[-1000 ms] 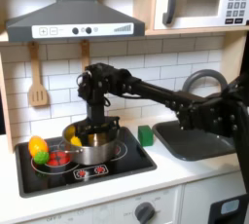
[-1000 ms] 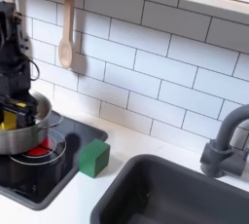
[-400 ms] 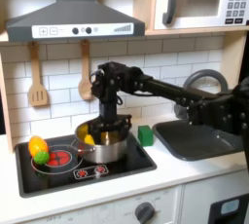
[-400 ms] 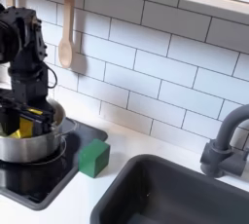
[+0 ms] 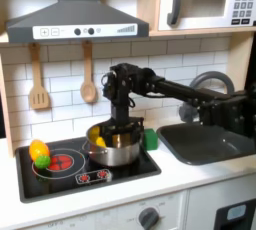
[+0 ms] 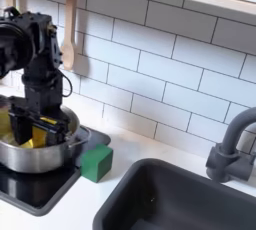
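Second exterior view | pincer (image 6: 38, 124) in pot (image 6: 60, 154) (yellow item (image 6: 8, 129) inside)

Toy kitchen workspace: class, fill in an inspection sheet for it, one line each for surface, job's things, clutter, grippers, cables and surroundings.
Surface: black stovetop set in a white counter.
Job's things: steel pot on the stovetop, something yellow inside it.
Clutter: green block beside the pot; yellow-green and orange toy food at the first exterior view's left.
Grippers: gripper down in the pot; jaws hard to tell.
Cables: black one looping by the arm near the gripper.
Surroundings: white tiled wall, two wooden utensils hanging, range hood, microwave, dark sink with grey faucet.
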